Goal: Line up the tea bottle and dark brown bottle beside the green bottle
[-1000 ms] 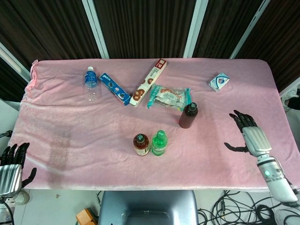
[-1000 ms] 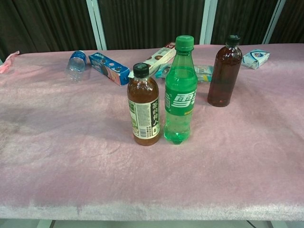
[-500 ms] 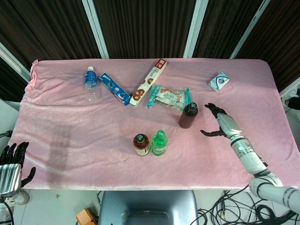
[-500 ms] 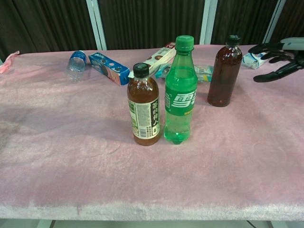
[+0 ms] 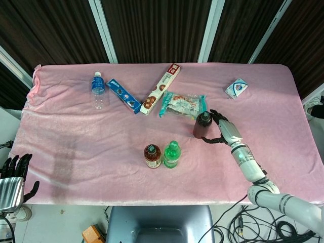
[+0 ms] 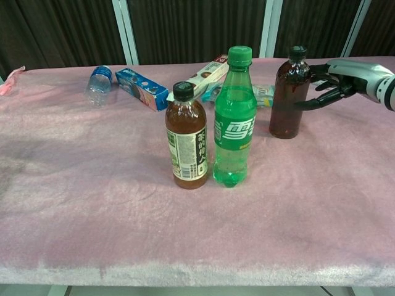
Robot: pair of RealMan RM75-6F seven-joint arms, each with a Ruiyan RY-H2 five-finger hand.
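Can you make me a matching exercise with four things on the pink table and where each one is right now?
Things:
1. tea bottle
2. dark brown bottle
3. clear water bottle
4. small blue and white carton

Places:
A. lying on its side at the far left of the table
B. standing right beside the green bottle, on its left in both views
C. at the far right, apart from everything else
D. standing upright with the right hand at it

Pairs: 1-B, 2-D, 3-A, 4-C
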